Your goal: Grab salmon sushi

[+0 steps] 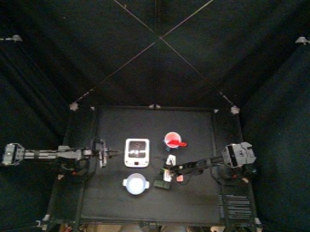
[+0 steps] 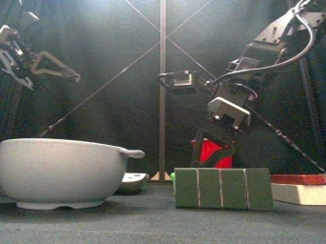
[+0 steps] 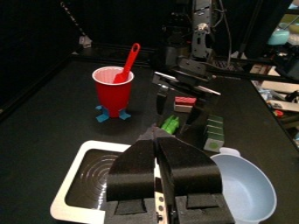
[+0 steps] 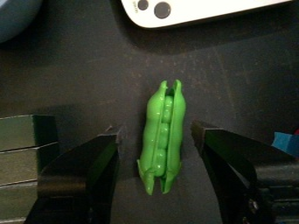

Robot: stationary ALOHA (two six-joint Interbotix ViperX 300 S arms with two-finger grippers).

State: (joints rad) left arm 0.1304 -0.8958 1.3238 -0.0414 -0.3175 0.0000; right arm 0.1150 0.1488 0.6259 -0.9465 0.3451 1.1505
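The salmon sushi (image 1: 182,178), a tiny red piece on a white part, lies on the table right of the green blocks (image 2: 223,188). It also shows as the sushi (image 2: 299,191) at the front view's right edge and the sushi (image 3: 184,103) beyond the blocks. My right gripper (image 4: 156,131) hangs low and open, one jaw on each side of a green pea pod (image 4: 163,131), holding nothing. The sushi is out of the right wrist view. My left gripper (image 3: 163,166) is shut and empty, resting at the table's left side above the white tray (image 3: 73,179).
A red cup (image 3: 114,87) with a red spoon stands at the back, on a blue piece. The white bowl (image 2: 64,170) sits at the front left. The green blocks (image 4: 30,140) lie close to the right gripper, and the tray's corner (image 4: 198,10) lies beyond the pod.
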